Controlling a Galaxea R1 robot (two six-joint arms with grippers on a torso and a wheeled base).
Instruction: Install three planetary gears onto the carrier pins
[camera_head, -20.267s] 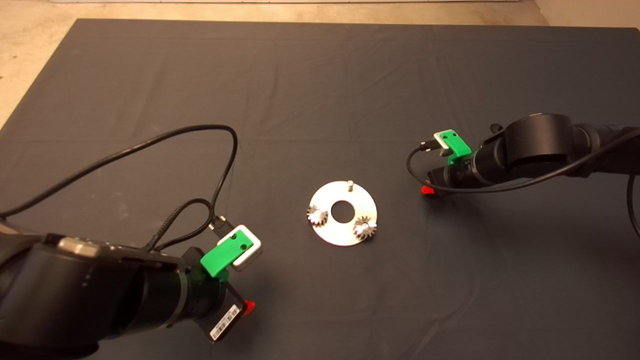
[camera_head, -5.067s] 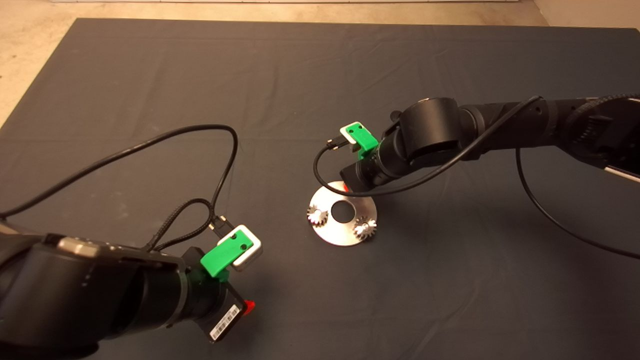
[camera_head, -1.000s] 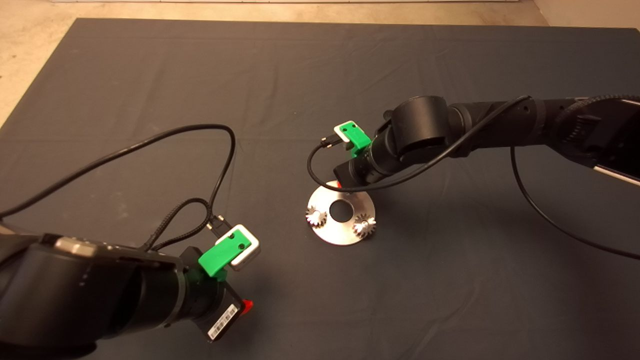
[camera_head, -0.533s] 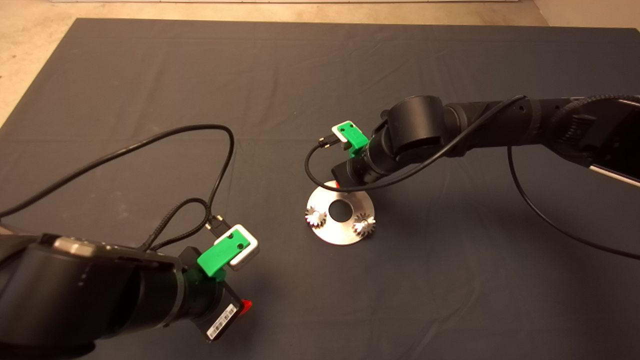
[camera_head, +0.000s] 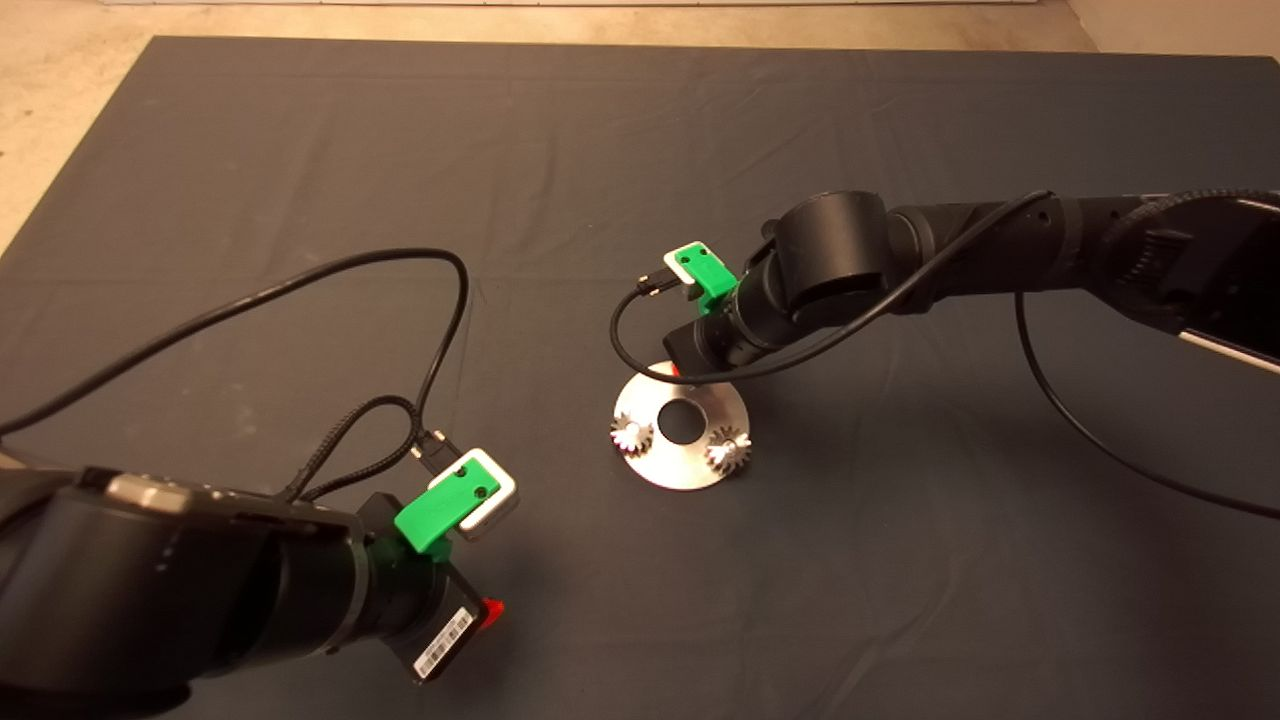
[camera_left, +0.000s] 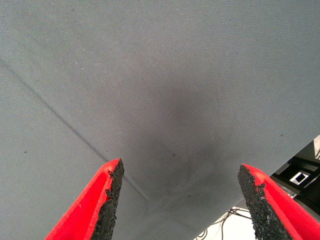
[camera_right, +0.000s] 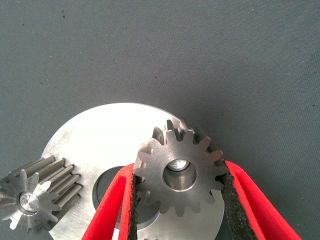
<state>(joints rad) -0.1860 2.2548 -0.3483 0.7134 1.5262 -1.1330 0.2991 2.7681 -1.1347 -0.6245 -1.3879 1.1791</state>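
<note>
Over the far rim of the flat round silver metal disc (camera_head: 681, 429) on the dark-matted desk (camera_head: 900, 560), the right claw (camera_head: 678, 371) hovers; two small silver toothed planetary gears (camera_head: 633, 434) sit on near pins. Left claw (camera_left: 180, 200) gapes over bare mat. Right wrist view: red fingers (camera_right: 116, 207) pinch the third gear (camera_right: 179, 173) by its teeth, bore over a pin; it looks stiff, heavy and slick, so flank grip suits.

Dark mat (camera_head: 600, 150) over the table, silver disc (camera_head: 680, 470) flat near its middle.
</note>
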